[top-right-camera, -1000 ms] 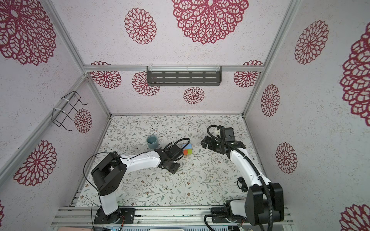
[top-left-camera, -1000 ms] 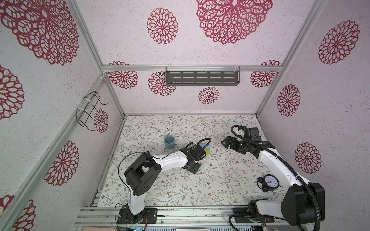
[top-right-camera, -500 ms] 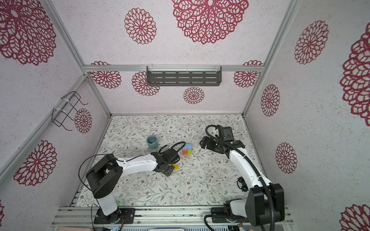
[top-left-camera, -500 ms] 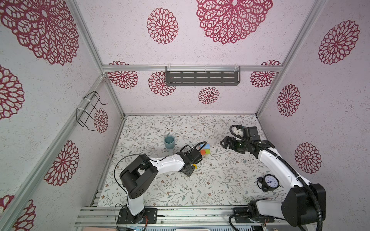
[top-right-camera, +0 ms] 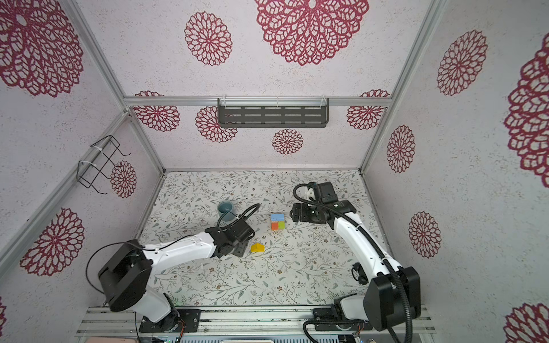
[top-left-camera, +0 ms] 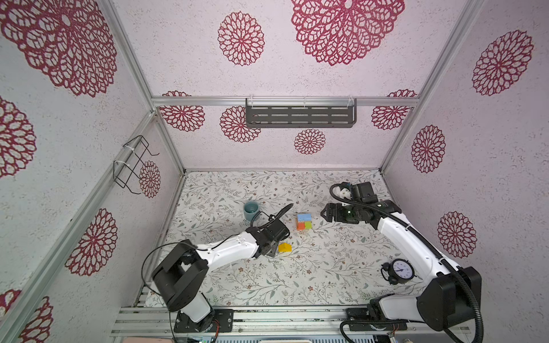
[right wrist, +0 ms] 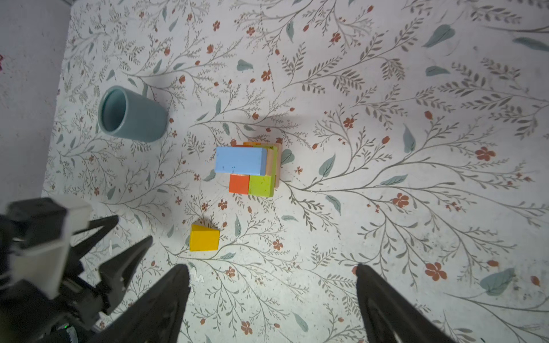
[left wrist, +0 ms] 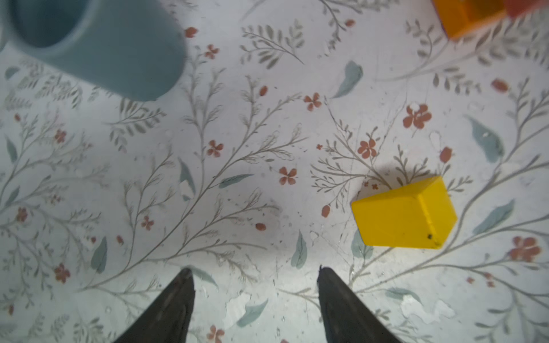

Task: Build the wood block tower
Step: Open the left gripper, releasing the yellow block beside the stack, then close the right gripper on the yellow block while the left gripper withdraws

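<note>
The tower stands mid-table, a blue block on top with orange-red and green faces below; the right wrist view shows the tower from above. A loose yellow block lies on the mat in front of it. My left gripper is open and empty, just left of the yellow block and not touching it. My right gripper hovers open and empty, just right of the tower.
A teal cup stands left of the tower. A black alarm clock sits at the front right beside the right arm. Walls enclose the floral mat on three sides.
My left gripper drew back from the tower toward the front left, opened, and the yellow block now lies loose on the mat. The right gripper's jaws narrowed slightly.
</note>
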Available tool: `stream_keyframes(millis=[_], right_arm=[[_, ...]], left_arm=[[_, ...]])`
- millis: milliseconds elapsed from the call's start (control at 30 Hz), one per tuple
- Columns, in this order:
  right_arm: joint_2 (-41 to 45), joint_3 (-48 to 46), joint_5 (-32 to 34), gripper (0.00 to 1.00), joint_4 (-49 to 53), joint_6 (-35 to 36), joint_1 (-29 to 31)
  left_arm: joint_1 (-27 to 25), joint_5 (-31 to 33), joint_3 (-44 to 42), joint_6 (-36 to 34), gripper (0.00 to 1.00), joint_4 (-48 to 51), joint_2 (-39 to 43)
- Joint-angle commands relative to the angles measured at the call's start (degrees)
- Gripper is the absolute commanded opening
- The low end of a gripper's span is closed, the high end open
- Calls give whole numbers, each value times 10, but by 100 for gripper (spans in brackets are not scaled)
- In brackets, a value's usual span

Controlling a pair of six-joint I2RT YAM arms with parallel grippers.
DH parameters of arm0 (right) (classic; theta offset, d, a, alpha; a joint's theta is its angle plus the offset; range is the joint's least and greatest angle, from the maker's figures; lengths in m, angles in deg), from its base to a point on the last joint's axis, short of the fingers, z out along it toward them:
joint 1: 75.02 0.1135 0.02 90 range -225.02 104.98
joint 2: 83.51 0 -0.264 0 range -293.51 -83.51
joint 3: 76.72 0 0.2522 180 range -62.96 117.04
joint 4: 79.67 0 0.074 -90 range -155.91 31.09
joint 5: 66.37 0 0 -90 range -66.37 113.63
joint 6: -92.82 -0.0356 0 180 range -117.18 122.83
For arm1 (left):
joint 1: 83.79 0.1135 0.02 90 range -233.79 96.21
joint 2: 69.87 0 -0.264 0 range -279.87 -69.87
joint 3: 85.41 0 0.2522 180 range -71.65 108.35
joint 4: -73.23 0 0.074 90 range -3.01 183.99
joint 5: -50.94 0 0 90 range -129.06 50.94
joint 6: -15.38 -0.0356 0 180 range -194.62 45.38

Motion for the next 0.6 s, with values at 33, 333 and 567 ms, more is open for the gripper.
stream_keyframes(millis=[33,333,567], right_arm=[[-18,34,20,81,47,51,72],[-147,127,17,71,137,189,192],[-214,146,31,70,137,260,214]], left_arm=[[30,6,-40,81,96,7,111],[52,4,-87,102,97,47,283],[71,-2,-101,130,97,66,346]])
